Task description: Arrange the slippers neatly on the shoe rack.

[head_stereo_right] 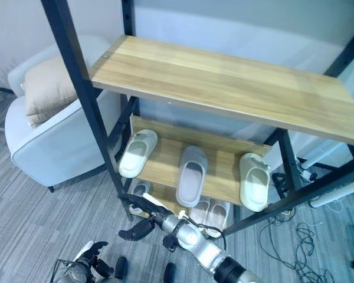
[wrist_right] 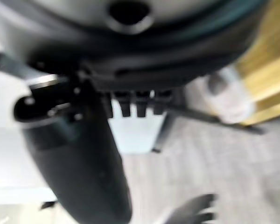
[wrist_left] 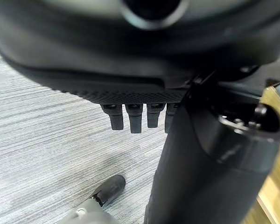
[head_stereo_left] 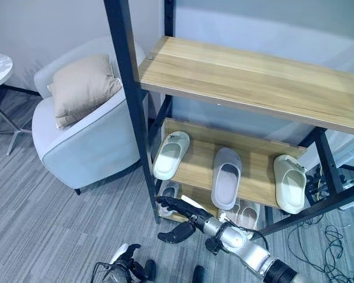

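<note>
My right hand (head_stereo_left: pixel 178 207) open, empty, at rack's bottom level. Nearest slipper (head_stereo_left: pixel 169 190) just beyond fingertips, long axis running away. Left hand (head_stereo_left: pixel 130 259) low, relaxed, farther off.

The shoe rack (head_stereo_left: pixel 130 88) has black metal posts and wooden shelves. Its top shelf (head_stereo_left: pixel 253 76) is light wood. On the middle shelf (head_stereo_left: pixel 253 156) lie three slippers, well apart: a cream slipper (head_stereo_left: pixel 170 154) at the left end, a grey slipper (head_stereo_left: pixel 226 177) in the middle, and another cream slipper (head_stereo_left: pixel 289 183) at the right end, reaching past the front edge. On the lowest shelf (head_stereo_left: pixel 192 194) a pale pink pair (head_stereo_left: pixel 243 213) lies side by side, and a further light slipper (head_stereo_left: pixel 168 190) sits near the left post. The rack stands on a grey striped floor (head_stereo_left: pixel 59 230).
</note>
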